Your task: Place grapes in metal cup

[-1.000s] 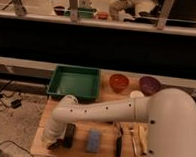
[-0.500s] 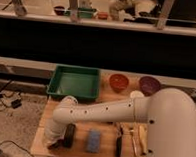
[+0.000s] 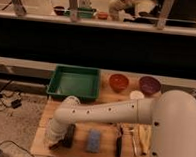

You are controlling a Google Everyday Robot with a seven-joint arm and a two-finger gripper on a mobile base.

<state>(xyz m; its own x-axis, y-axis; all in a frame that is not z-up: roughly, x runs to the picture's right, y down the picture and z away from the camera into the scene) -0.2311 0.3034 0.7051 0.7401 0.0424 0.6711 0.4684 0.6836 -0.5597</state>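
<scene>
White arm stooped over the near-left corner of the light wooden counter: grapes at the pick-up stage, nothing in a cup yet.

Its pincer sits clenched at the near-left edge, right against the dark reddish-purple elongated bunch of grapes. The wrist hides whether the bunch is truly caught. To the right lie a blue rectangular sponge and a slim black bar. On the far side stand a green plastic tray, an orange bowl, a purple bowl and a small white cup. I cannot pick out the shiny metal cup. By my reading, lifting, carrying and dropping the grapes all remain.
</scene>
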